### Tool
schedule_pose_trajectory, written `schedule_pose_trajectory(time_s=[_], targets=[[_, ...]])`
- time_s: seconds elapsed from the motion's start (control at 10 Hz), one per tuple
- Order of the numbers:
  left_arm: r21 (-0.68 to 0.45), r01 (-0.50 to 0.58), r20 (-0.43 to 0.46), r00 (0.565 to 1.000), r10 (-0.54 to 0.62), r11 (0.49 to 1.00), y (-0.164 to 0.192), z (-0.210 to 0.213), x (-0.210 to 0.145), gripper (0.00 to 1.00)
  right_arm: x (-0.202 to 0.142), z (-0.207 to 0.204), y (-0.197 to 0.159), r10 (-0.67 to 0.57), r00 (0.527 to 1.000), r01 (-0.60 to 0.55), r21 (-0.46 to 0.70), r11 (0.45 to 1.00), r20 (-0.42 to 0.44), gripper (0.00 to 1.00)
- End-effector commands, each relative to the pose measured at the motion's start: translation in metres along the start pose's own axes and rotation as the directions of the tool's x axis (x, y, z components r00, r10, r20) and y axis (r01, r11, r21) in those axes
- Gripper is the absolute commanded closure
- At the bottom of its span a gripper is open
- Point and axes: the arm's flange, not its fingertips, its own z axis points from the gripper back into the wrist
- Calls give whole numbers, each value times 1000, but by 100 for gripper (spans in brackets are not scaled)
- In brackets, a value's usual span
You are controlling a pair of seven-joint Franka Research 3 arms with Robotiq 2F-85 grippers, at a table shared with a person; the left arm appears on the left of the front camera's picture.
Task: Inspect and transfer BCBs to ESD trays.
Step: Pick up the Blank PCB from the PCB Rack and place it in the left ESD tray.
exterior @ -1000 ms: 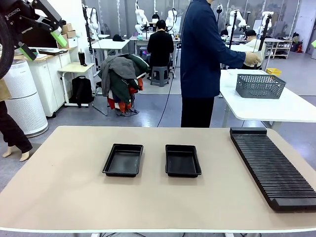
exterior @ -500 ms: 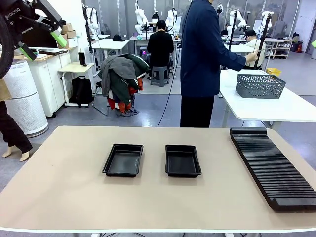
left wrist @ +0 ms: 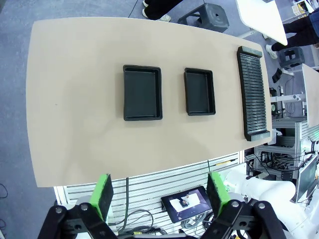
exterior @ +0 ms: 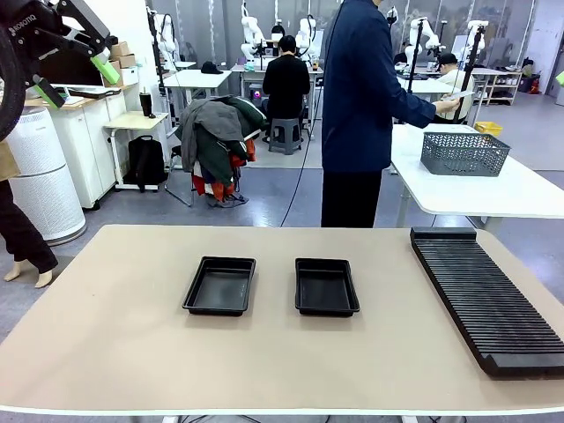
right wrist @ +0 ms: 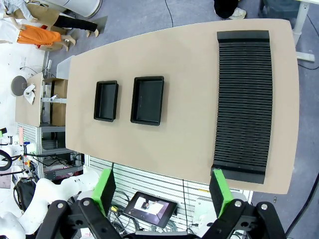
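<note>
Two black ESD trays, the left tray point(exterior: 219, 285) and the right tray point(exterior: 326, 286), lie side by side mid-table with bare floors. From above they are the left tray point(left wrist: 142, 92) point(right wrist: 106, 101) and the right tray point(left wrist: 200, 91) point(right wrist: 147, 100). Beyond the far edge a person point(exterior: 357, 97) faces right, and a hand holds a thin pale board point(exterior: 460, 93), likely a BCB, nearly edge-on over the back table. My left gripper point(exterior: 77, 81) point(left wrist: 161, 195) hangs open high at the left. My right gripper point(right wrist: 162, 191) is open, high over the table.
A long black slotted rack point(exterior: 489, 300) point(left wrist: 254, 93) point(right wrist: 243, 104) runs along the table's right side. A grey mesh basket point(exterior: 464, 152) stands on a white table point(exterior: 520, 189) behind. The tan tabletop point(exterior: 115, 326) is bare around the trays.
The person's hand has tipped the pale board from nearly upright to flat and edge-on. Both arms and the trays have stayed still.
</note>
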Motion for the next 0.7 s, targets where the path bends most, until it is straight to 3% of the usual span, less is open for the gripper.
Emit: schedule_pose_trajectory(time_s=[0.0, 0.6], targets=[[-11, 5, -3, 1000, -5, 1000, 0, -1, 0, 0, -1, 0, 1, 2, 1000, -2, 2, 1000, -1, 0], [-11, 5, -3, 1000, -5, 1000, 0, -1, 0, 0, -1, 0, 1, 2, 1000, -2, 2, 1000, -1, 0]])
